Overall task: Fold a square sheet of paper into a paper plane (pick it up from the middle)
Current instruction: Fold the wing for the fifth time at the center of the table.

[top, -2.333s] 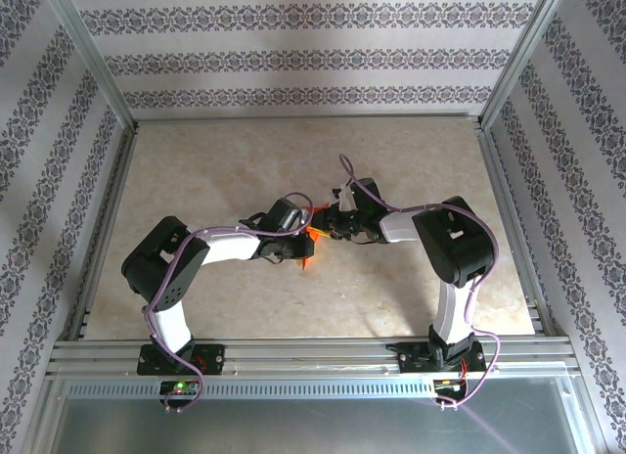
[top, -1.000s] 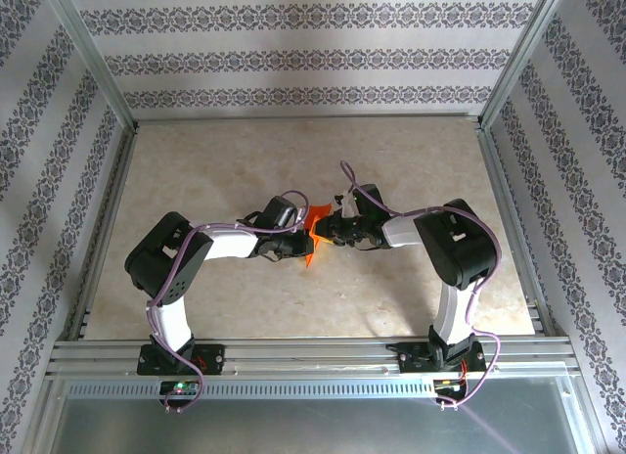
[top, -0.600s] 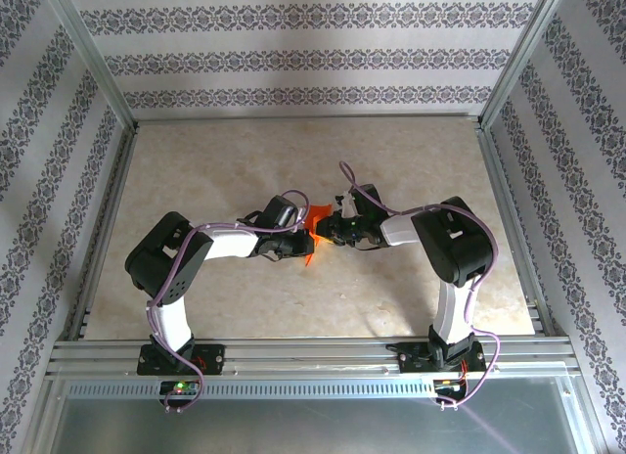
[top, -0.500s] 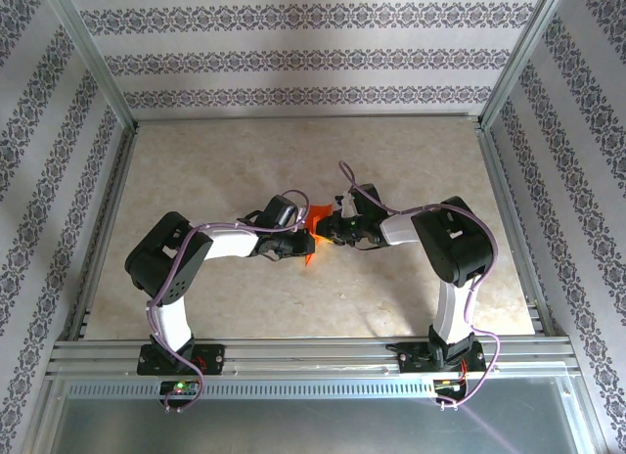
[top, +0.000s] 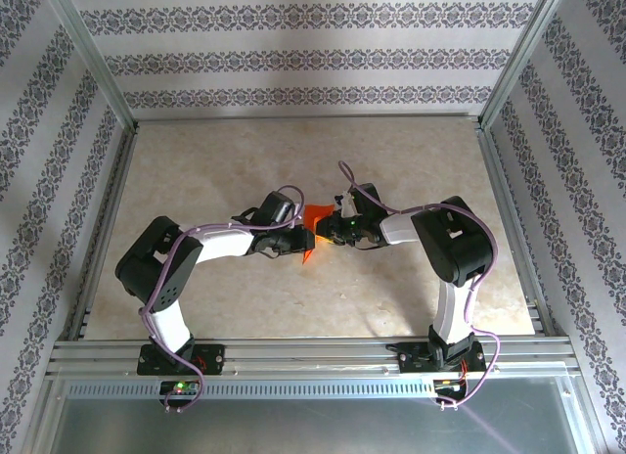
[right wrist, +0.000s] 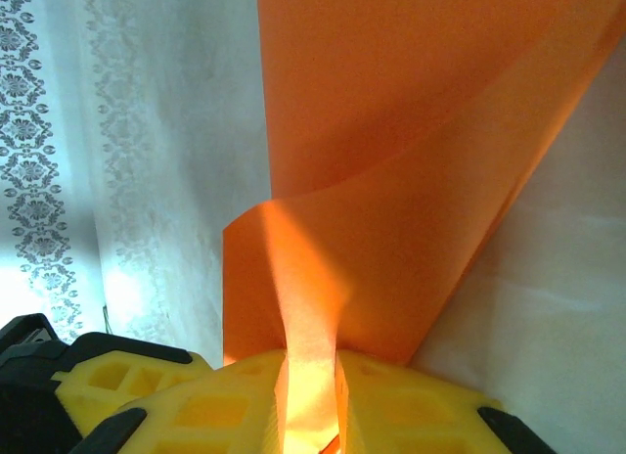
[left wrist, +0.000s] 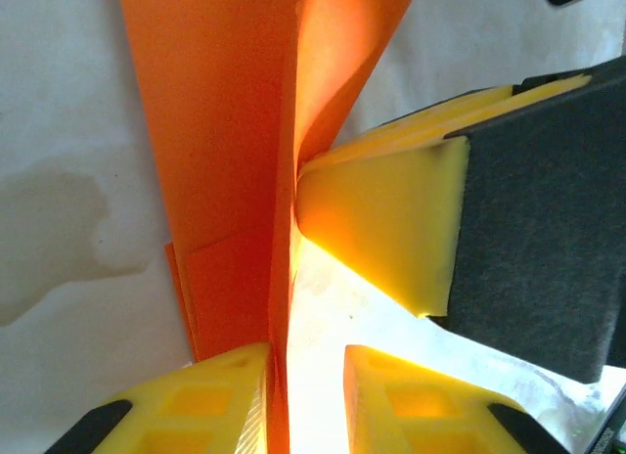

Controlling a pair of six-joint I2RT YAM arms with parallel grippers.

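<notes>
Bright orange-red square sheet of paper (top: 315, 219), part-folded, held at mid-table (top: 225, 160) between both arms. Right gripper (right wrist: 310, 361) fingers clenched on one edge. Left gripper (left wrist: 305, 361) fingers straddling crease running straight ahead; grasp indeterminate.

Beige marbled table (top: 225, 160) (faintly veined)

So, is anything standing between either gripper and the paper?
Nothing visible does. The paper runs between the right gripper's fingers, which pinch it, and its edge also sits between the left gripper's fingers, though whether those are clamped is unclear.
</notes>
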